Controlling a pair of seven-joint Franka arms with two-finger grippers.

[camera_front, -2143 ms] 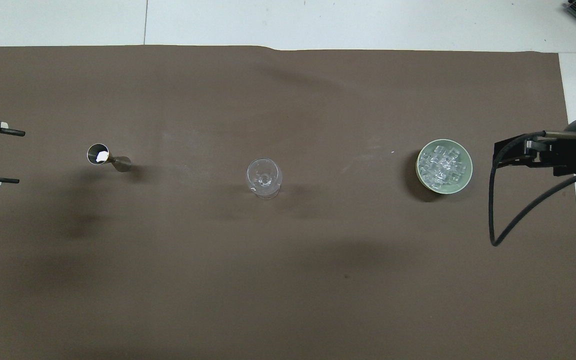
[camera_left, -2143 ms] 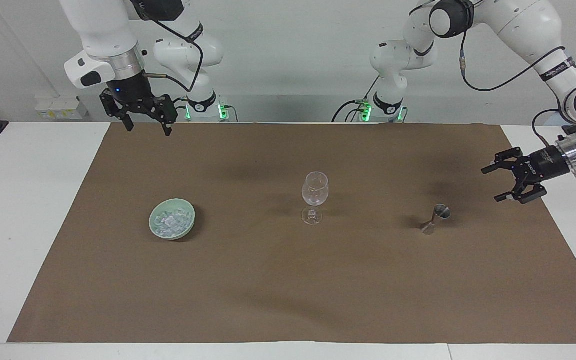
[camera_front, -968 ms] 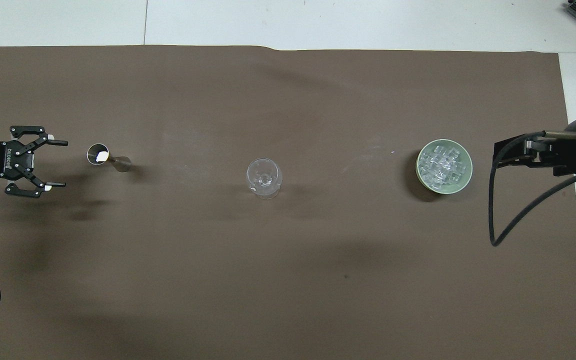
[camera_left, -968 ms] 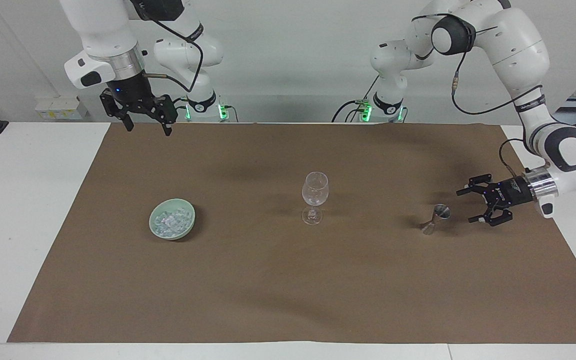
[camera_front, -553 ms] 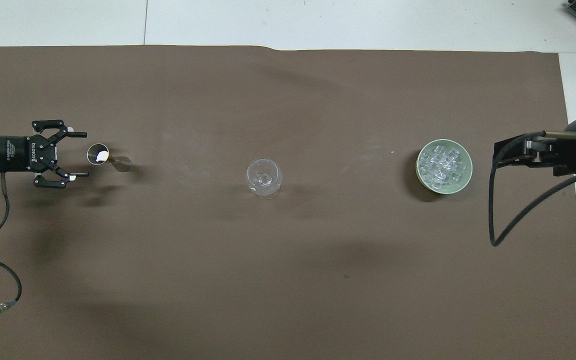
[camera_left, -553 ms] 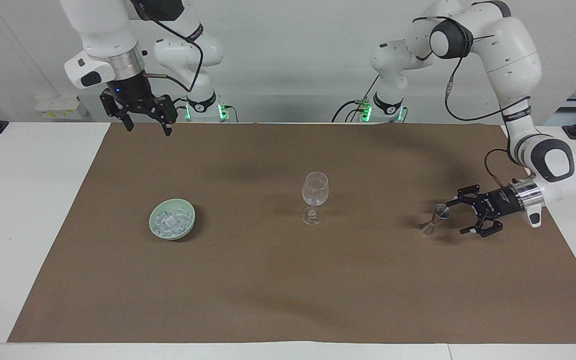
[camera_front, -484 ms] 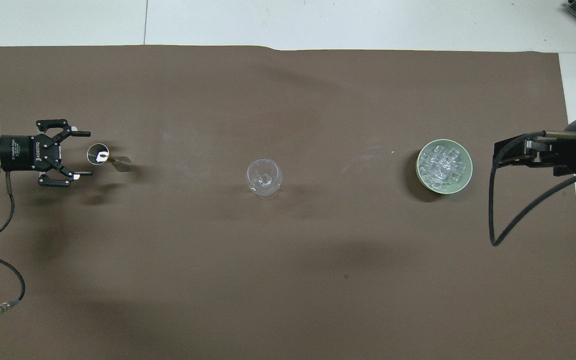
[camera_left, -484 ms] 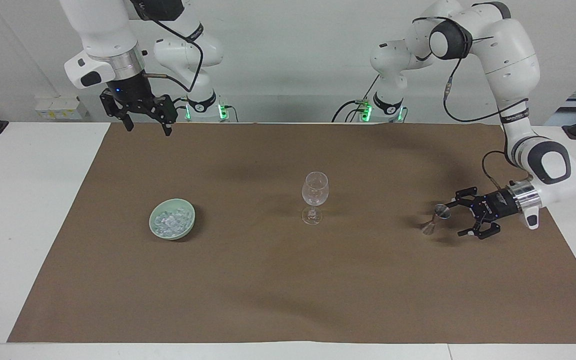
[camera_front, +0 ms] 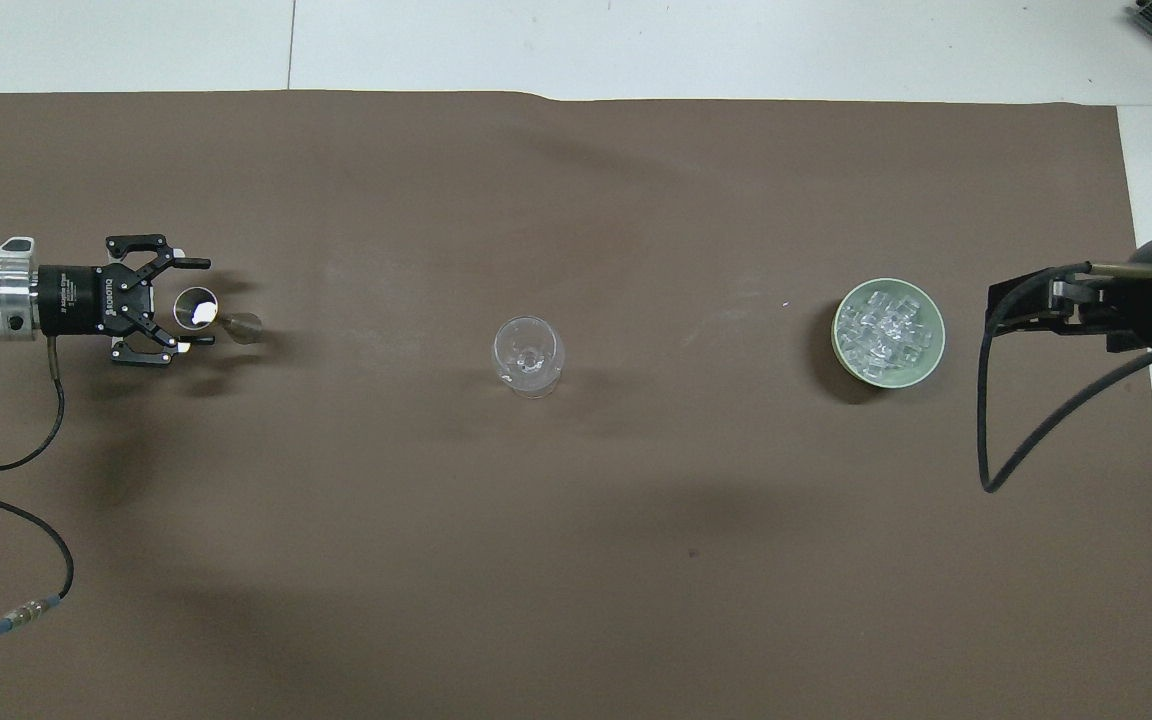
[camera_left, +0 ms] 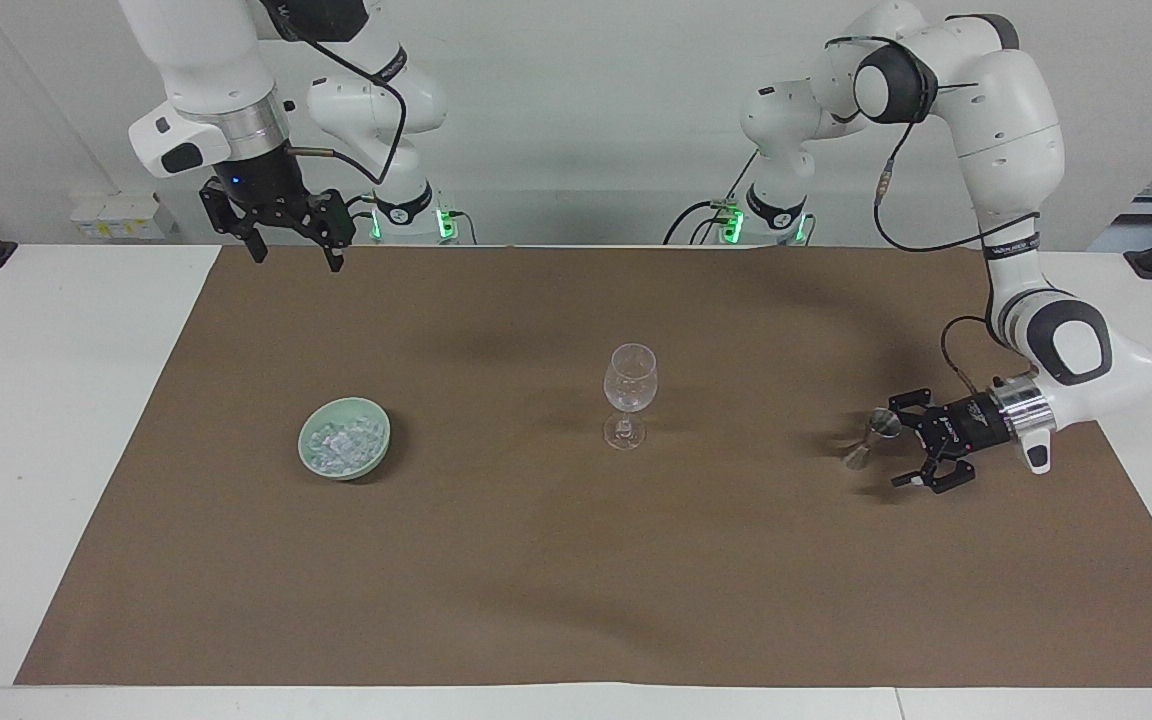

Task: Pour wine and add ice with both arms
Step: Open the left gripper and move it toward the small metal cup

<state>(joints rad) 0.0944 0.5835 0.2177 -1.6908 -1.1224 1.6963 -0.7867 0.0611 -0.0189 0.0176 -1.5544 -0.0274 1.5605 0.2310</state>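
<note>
Where a second ago well short of the measuring cup (camera_left: 874,434), left gripper (camera_left: 899,442) now level around it at the left arm's end of the brown mat (camera_left: 576,560), fingers spread wide, clasping nothing. Right gripper (camera_left: 294,250) unmoved, open and empty, waiting high above the mat's edge. Ice (camera_left: 341,442) in the green bowl (camera_left: 311,464), unshifted; wine glass (camera_left: 629,392) upright between bowl and cup.

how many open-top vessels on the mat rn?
3. Metal jigger toward the left arm's end, between the open left claw's fingers; empty wine glass mid-mat; green bowl of ice toward the right arm's end. None look hidden.
</note>
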